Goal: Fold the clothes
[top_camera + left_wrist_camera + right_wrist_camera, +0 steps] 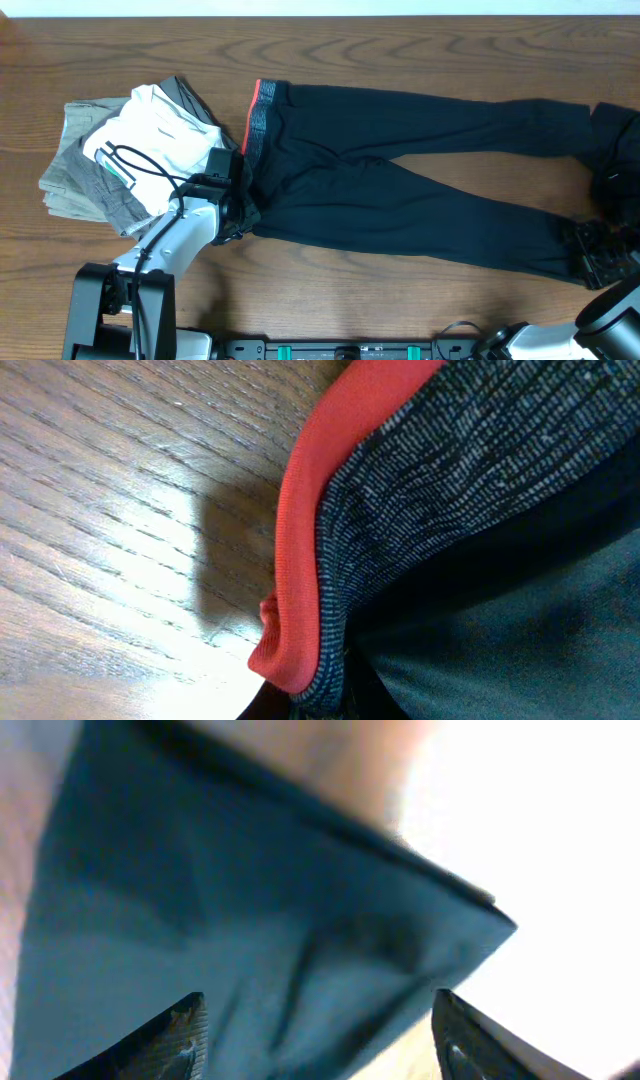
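Note:
Long black trousers (400,190) lie flat across the wooden table, with the waistband (258,120) at the left and the legs running right. My left gripper (240,208) is at the waistband's near corner and shut on it. In the left wrist view the coral edge (300,540) and grey knit band (430,490) run down into the jaws. My right gripper (598,258) sits over the end of the near leg. Its dark fingers (180,1035) stand wide apart, open, with the black cuff (250,900) between and beneath them.
A stack of folded grey and white clothes (120,160) lies at the left, just beside the waistband. The far leg's cuff (612,125) ends short of the right edge of view. Bare table (400,300) runs along the front, and its back edge is at the top.

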`<state>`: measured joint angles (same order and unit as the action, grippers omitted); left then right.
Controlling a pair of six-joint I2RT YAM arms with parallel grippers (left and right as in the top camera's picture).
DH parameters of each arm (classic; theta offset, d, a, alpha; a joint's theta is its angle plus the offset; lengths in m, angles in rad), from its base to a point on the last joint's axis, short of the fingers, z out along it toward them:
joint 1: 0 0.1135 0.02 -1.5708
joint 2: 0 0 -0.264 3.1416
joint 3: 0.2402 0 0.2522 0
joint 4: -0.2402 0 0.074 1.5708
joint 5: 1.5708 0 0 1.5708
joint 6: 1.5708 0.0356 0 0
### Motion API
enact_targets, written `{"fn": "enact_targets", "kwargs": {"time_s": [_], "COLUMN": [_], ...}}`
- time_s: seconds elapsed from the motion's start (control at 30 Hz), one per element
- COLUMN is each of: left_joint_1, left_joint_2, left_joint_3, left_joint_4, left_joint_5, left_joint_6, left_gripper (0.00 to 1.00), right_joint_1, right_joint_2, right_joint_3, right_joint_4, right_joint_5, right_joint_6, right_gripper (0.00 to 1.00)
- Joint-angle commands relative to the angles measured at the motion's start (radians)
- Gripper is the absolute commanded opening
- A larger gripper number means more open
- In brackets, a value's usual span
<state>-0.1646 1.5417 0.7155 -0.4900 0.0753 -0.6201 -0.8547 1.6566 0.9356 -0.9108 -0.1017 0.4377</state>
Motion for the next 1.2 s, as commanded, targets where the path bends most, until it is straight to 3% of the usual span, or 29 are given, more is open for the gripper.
{"fn": "enact_targets", "kwargs": {"time_s": [0.0, 0.37, 0.63, 0.83, 1.17], "left_joint_1": [0.003, 0.003, 0.003, 0.003, 0.002], "left_joint_2": [0.031, 0.031, 0.031, 0.031, -0.116], "left_joint_3": [-0.029, -0.029, -0.029, -0.017, 0.127], "left_joint_4": [-0.028, -0.029, -0.028, -0.039, -0.318], "left_joint_5": [-0.008, -0.008, -0.008, -0.008, -0.004], "left_joint_6": [0.021, 0.026, 0.027, 0.103, 0.171], "left_gripper": [0.09, 0.09, 0.09, 0.07, 0.05], "right_joint_1": [-0.032, -0.035, -0.035, -0.035, -0.036], "right_joint_2": [0.006, 0.006, 0.006, -0.001, -0.167], "right_joint_3": [-0.017, -0.108, -0.107, -0.086, 0.027], "right_joint_4": [-0.006, 0.061, 0.125, 0.132, -0.016], "right_joint_5": [0.076, 0.098, 0.089, 0.028, -0.075], "right_joint_6": [0.018, 0.030, 0.040, 0.031, -0.032], "right_gripper": [0.70, 0.65, 0.38, 0.02, 0.01]}}
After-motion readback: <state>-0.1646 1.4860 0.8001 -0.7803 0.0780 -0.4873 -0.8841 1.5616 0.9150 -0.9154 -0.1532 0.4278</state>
